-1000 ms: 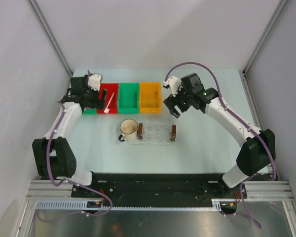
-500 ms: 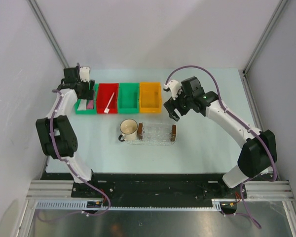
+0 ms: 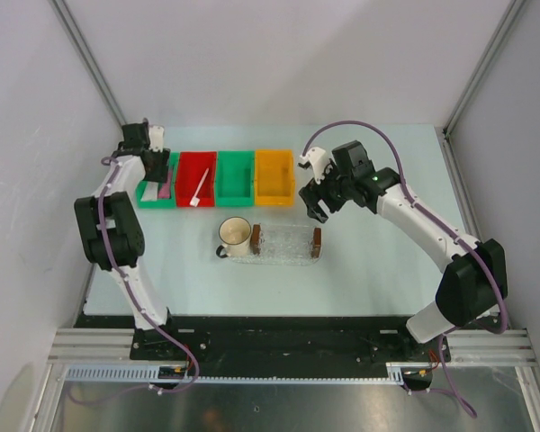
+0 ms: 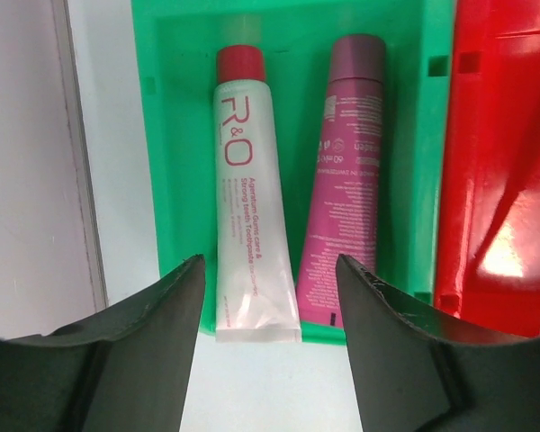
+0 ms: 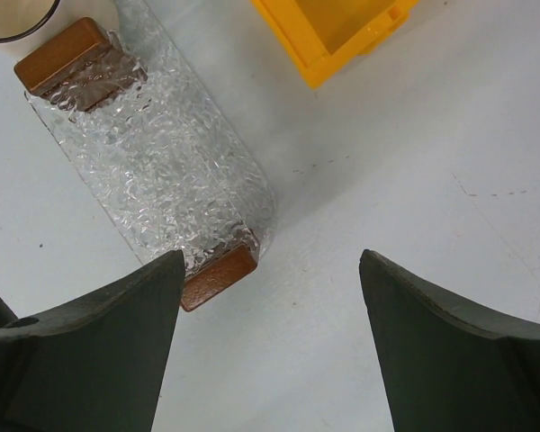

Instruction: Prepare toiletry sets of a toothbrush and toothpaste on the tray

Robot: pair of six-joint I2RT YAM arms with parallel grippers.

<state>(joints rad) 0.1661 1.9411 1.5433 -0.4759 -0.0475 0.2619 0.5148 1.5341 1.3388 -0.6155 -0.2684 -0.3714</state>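
We note the toothpaste (image 4: 346, 180) and white tube (image 4: 245, 198) lie close together in the green bin (image 4: 148, 180), with only a narrow gap between them. The red bin (image 4: 495, 180) wall crowds the right. A cup (image 3: 234, 236) stands just beside the tray (image 3: 286, 243)'s left end. The table (image 3: 378, 261) to the tray's right is open.

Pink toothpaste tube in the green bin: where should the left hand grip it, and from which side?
I'd come straight down and pinch the pink toothpaste tube across its width, below the dark cap. It lies flat, and the green bin floor shows on both sides there; at its crimped end it almost touches the white R&O tube. The left hand is open.
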